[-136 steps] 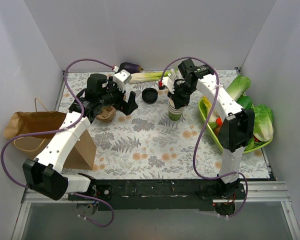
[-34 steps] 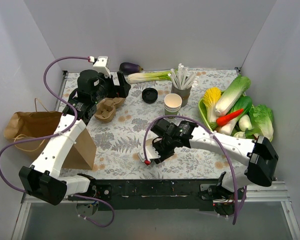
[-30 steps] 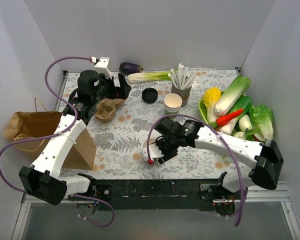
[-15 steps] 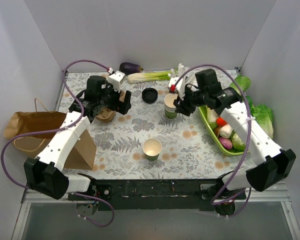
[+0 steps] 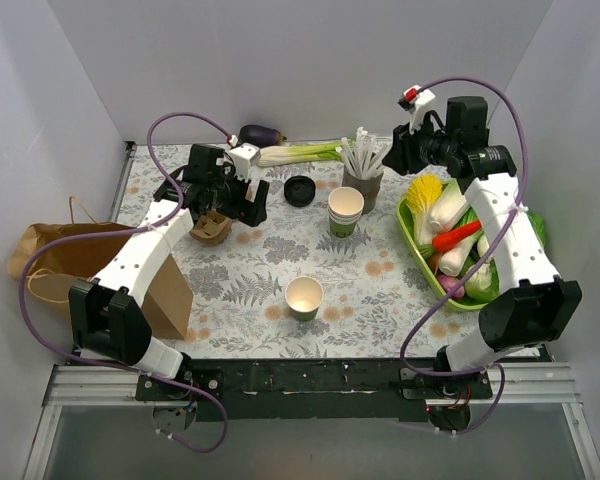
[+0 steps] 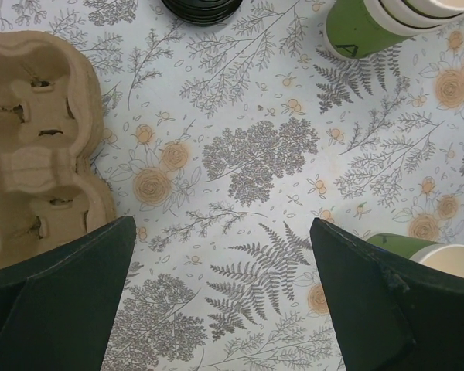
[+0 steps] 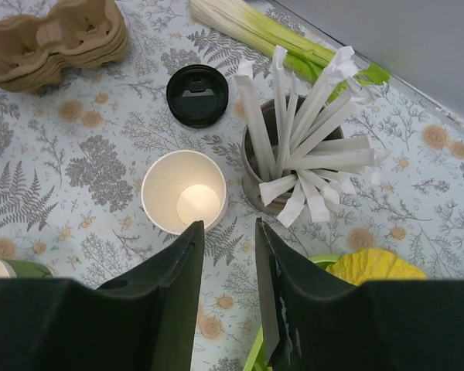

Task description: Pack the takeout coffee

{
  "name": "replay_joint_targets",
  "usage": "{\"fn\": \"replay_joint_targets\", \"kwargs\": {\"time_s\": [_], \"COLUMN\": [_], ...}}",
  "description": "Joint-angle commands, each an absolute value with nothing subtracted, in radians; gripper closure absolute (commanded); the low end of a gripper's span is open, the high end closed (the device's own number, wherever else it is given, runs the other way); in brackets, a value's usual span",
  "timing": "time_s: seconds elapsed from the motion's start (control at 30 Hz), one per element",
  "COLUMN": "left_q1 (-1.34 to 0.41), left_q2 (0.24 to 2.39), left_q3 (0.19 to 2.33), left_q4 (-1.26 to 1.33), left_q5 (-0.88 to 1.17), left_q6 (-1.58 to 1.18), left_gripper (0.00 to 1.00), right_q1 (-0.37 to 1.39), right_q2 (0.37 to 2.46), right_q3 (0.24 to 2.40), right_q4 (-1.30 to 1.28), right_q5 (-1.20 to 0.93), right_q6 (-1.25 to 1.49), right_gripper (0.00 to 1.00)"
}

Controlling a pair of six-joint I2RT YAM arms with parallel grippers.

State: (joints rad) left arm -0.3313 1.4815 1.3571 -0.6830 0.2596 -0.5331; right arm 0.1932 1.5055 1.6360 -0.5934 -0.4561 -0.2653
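Two arms of one make: left arm (image 5: 135, 258) and right arm (image 5: 515, 240), each clad in white boxy shells with black motor housings at the joints. Dotted along the white links with small dark screw holes. Trailed by one purple cable (image 5: 22, 295) per arm, thin and glossy, looping wide of the links. Capped near each wrist by a white plug block (image 5: 245, 153), the right one (image 5: 412, 96) tipped in red. Seated on black base blocks along a dark rail (image 5: 310, 380). Finished at left gripper (image 6: 222, 224) and right gripper (image 7: 229, 224) with flat, wedge-shaped jaws, matte green-black, bevelled along the inner edges.
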Motion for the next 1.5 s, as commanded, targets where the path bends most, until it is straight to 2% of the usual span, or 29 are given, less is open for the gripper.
{"fn": "replay_joint_targets", "kwargs": {"time_s": [0.0, 0.17, 0.3, 0.53, 0.7, 0.9, 1.03, 1.17, 1.27, 1.4, 1.47], "left_q1": [-0.327, -0.327, -0.325, -0.275, -0.267, -0.268, -0.273, -0.302, -0.345, -0.376, -0.391], "left_q2": [1.471, 1.476, 1.482, 1.506, 1.543, 1.689, 1.863, 1.985, 2.065, 2.170, 2.210], "left_q3": [1.408, 1.414, 1.408, 1.410, 1.428, 1.537, 1.737, 1.842, 1.908, 2.009, 2.034], "left_q4": [-0.706, -0.735, -0.735, -0.730, -0.726, -0.671, -0.650, -0.611, -0.583, -0.583, -0.581], "left_q5": [0.354, 0.482, 0.459, 0.371, 0.285, 0.428, 0.475, 0.587, 0.575, 0.532, 0.512], "left_q6": [-0.560, -0.551, -0.543, -0.534, -0.518, -0.515, -0.525, -0.482, -0.411, -0.400, -0.387], "left_gripper": [0.02, 0.02, 0.02, 0.02, 0.08, 0.21, 0.29, 0.30, 0.33, 0.47, 0.49], "right_q1": [0.134, 0.074, 0.054, 0.057, 0.063, 0.127, 0.132, 0.130, 0.132, 0.132, 0.132], "right_q2": [1.580, 1.629, 1.647, 1.586, 1.546, 1.497, 1.453, 1.375, 1.350, 1.344, 1.336], "right_q3": [1.716, 1.773, 1.802, 1.697, 1.631, 1.580, 1.553, 1.477, 1.457, 1.463, 1.459], "right_q4": [-0.545, -0.545, -0.624, -0.723, -0.732, -0.750, -0.782, -0.796, -0.813, -0.830, -0.834], "right_q5": [-0.546, -0.592, -0.565, -0.660, -0.692, -0.649, -0.630, -0.606, -0.595, -0.583, -0.577], "right_q6": [-0.155, -0.138, -0.221, -0.387, -0.405, -0.452, -0.454, -0.451, -0.442, -0.425, -0.425], "right_gripper": [0.61, 0.62, 0.62, 0.60, 0.60, 0.59, 0.60, 0.59, 0.60, 0.59, 0.60]}}
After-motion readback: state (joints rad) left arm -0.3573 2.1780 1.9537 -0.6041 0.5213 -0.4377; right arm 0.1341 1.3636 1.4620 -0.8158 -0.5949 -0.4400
